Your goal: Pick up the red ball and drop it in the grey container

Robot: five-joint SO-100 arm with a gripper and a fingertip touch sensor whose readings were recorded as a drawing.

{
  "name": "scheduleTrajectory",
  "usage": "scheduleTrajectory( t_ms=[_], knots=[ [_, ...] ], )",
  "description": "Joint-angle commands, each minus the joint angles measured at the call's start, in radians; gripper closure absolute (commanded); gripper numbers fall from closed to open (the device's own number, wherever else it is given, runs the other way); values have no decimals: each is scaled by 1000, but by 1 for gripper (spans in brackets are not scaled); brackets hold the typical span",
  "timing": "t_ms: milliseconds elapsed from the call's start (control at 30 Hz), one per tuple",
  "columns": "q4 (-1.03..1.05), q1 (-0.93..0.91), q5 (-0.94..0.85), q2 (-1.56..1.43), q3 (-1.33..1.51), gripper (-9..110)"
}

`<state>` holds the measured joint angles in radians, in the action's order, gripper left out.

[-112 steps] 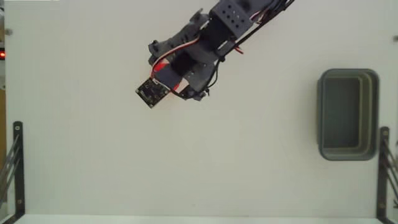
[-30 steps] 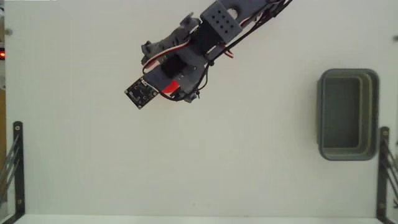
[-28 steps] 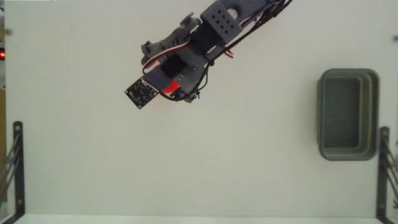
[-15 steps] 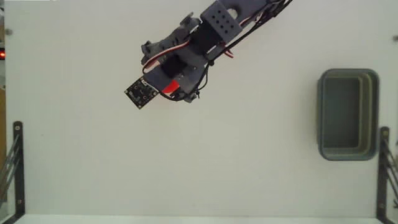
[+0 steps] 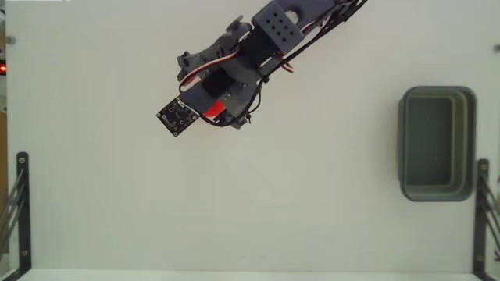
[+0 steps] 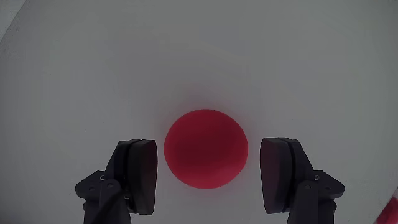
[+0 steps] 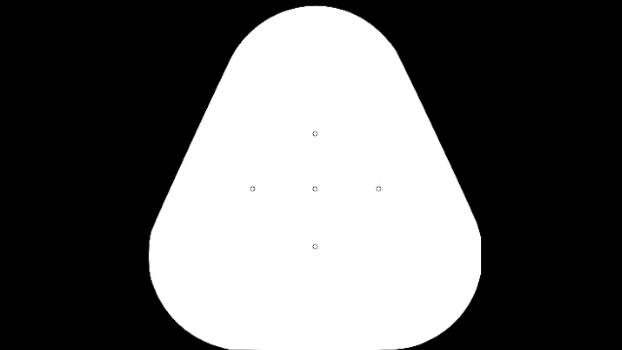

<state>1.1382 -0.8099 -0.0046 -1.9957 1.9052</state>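
Because the gripper (image 6: 210, 177) straddles the red ball (image 6: 206, 149) at lower centre of the wrist view, fingers apart with a gap either side, a squeeze looks ready — the grey container (image 5: 437, 144) sits well apart at the fixed view's right edge.

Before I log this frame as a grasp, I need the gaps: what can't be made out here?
- Fixed view: the red ball shows only as a red sliver; the arm covers it and the gripper.
- Wrist view: gaps show between ball and fingers; whether the ball rests on the white table is unclear.
- Wrist view: the grey container lies outside the frame.
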Motion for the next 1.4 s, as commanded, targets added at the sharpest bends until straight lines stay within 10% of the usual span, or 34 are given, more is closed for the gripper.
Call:
scheduleTrajectory(
  t_ms=[0, 1367],
  knots=[
    [-16, -11, 5, -29, -54, -9],
    [-142, -11, 5, -45, 88, -9]
  ],
)
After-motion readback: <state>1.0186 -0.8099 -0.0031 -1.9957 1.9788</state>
